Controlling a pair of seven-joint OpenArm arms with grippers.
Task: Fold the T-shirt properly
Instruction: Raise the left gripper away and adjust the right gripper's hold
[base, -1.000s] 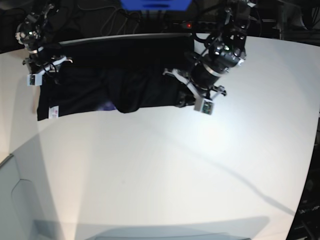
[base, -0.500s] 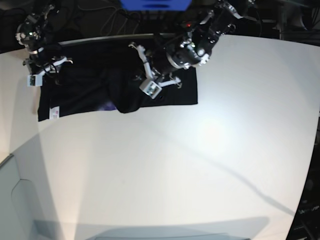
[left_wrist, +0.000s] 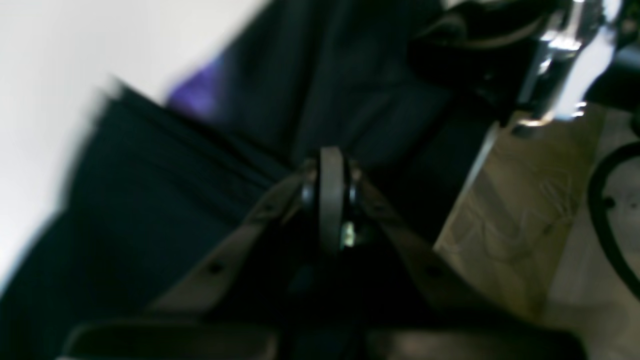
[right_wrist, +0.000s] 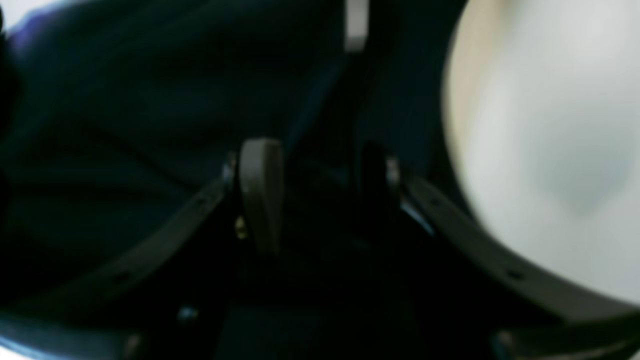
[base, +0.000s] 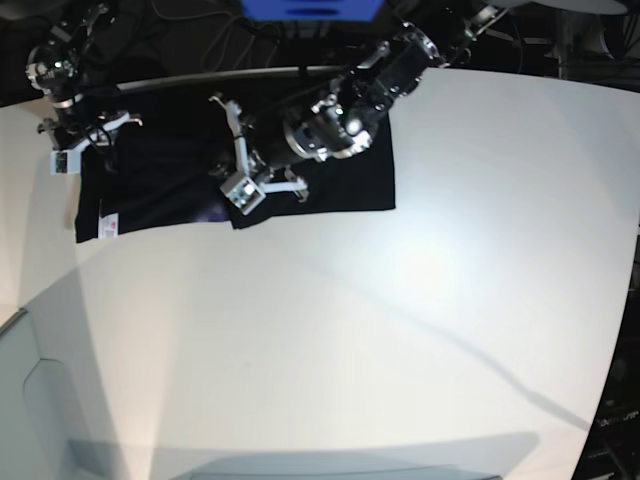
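Item: large plain black cloth T-shirt (base: 330, 185), lying partly folded along the far edge of the white round table (base: 400, 330), small white tag (base: 108, 225) at its near-left corner. Left gripper (base: 228, 165): jaws fully closed, hovering over the shirt's middle, nothing visibly pinched. Right gripper (right_wrist: 312, 190): jaws parted, dark fabric below them at the shirt's left end.

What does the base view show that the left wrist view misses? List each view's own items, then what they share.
Only the base view: the whole white table, the right gripper at the shirt's far end, the small white tag, and the full outline of the T-shirt.

Only the left wrist view: the left gripper close up, jaws pressed together, a blurred purple print patch, and wooden flooring past the table edge.

Both: the black T-shirt on the white table, with the left arm reaching over it.
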